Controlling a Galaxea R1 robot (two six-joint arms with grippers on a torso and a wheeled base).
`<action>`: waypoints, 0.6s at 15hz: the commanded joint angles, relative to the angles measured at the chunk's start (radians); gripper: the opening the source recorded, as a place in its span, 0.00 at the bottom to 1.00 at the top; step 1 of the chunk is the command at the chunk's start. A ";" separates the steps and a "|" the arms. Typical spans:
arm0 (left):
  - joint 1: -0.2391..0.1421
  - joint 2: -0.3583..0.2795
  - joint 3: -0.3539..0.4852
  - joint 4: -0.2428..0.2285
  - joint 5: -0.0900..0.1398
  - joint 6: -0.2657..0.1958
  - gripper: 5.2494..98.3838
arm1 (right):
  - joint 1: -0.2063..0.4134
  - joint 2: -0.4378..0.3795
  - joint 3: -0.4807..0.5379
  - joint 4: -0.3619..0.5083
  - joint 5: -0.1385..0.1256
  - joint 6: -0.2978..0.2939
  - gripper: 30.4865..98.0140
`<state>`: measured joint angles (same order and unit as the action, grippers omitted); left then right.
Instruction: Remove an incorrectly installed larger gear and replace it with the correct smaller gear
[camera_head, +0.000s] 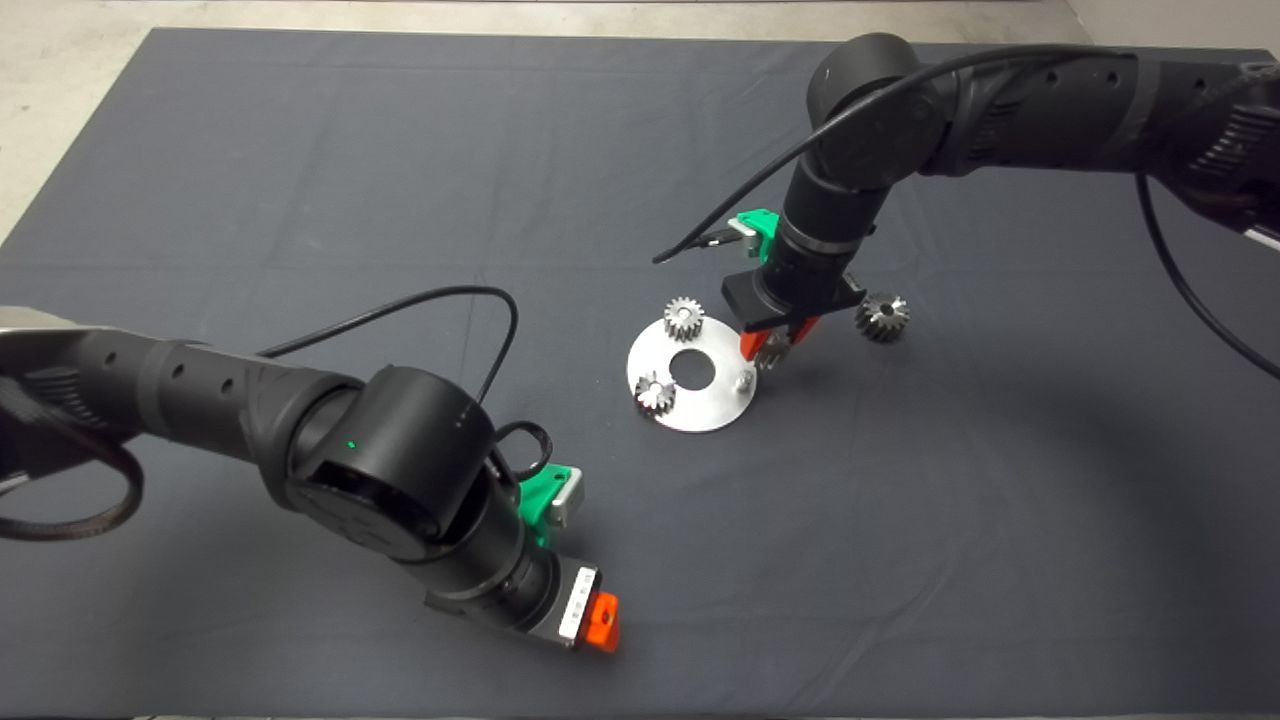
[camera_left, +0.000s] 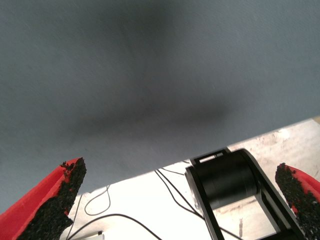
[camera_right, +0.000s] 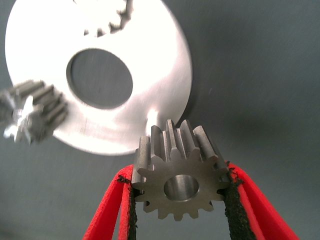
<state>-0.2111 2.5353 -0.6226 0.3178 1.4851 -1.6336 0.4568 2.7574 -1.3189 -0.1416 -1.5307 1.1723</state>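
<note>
While overhead hides it, the right end effector (camera_right: 179, 200) grips the smaller gear (camera_right: 177, 175); left end effector (camera_left: 182, 200) released.

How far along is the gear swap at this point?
Removal looks done: the larger gear lies on the mat, off the round plate, whose peg stands bare. In hand: the right gripper holds the smaller gear just above that peg. Left: seating it. The left gripper waits open, low on the mat.
</note>
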 joint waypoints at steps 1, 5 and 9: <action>-0.016 0.001 0.000 0.006 0.001 0.003 0.99 | 0.026 0.017 0.072 -0.115 -0.081 0.014 0.08; -0.016 0.001 -0.022 0.012 -0.003 0.007 0.99 | 0.030 0.026 0.115 -0.122 -0.083 0.056 0.08; -0.016 -0.002 -0.037 0.012 -0.005 0.024 0.99 | 0.025 0.043 0.111 -0.124 -0.083 0.069 0.08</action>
<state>-0.2111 2.5353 -0.6536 0.3223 1.4826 -1.6139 0.4570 2.7821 -1.2215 -0.2228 -1.5279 1.2211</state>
